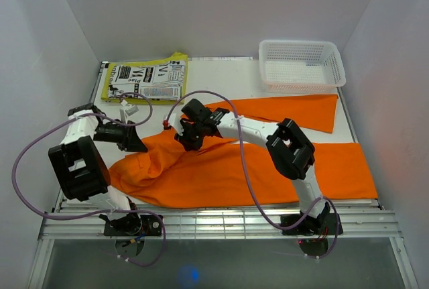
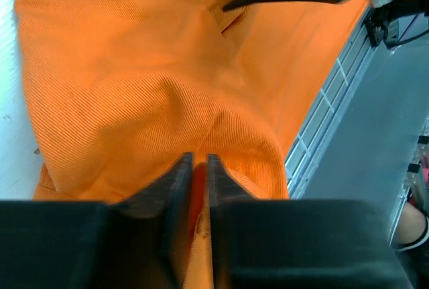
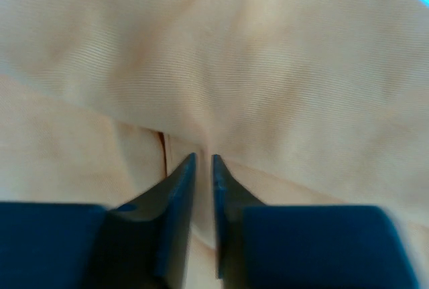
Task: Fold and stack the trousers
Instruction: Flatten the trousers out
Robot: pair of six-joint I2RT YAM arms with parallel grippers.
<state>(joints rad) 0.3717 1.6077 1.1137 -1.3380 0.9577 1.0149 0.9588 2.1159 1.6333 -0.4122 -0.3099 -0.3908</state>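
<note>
Standing by the counter, I see the trousers sprawled over its near half. They are bright orange and soft, with the waist bunched toward the left edge. One long leg lies along the near edge; the other slants toward the far right corner, just beside a white mesh basket. A yellow-edged printed paper sits at the far left corner.

From above, the left fingers and right fingers merely look sunk in cloth. The left wrist view shows the left fingers narrow, pinching a fold, and reveals a fine ribbed weave. The right wrist view, washed to pale peach, shows the right fingers also narrow, nipping a raised ridge of the cloth.
</note>
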